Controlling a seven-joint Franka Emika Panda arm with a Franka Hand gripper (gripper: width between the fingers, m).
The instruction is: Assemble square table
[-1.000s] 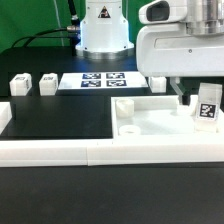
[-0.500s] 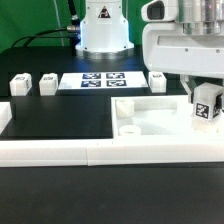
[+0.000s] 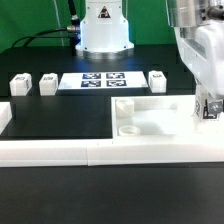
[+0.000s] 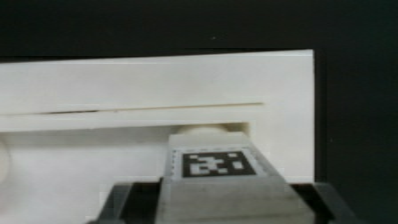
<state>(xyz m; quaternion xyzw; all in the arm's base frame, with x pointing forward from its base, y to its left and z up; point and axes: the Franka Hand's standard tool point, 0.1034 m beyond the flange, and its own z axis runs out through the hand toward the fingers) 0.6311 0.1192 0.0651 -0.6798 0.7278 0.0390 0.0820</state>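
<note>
Shifted toward the exterior view's right since a second ago, the hand (image 3: 209, 106) grips a tagged white leg (image 4: 214, 160) upright over the square tabletop (image 3: 150, 120), near its edge.

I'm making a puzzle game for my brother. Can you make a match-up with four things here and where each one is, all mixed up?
Things:
1. marker board
2. tabletop
3. gripper
4. leftmost leg

Places or states:
a. lying far on the exterior view's left
b. closed on a tagged leg
c. by the front rail, corner socket showing
d. flat before the robot's base

Pairs: 1-d, 2-c, 3-b, 4-a
</note>
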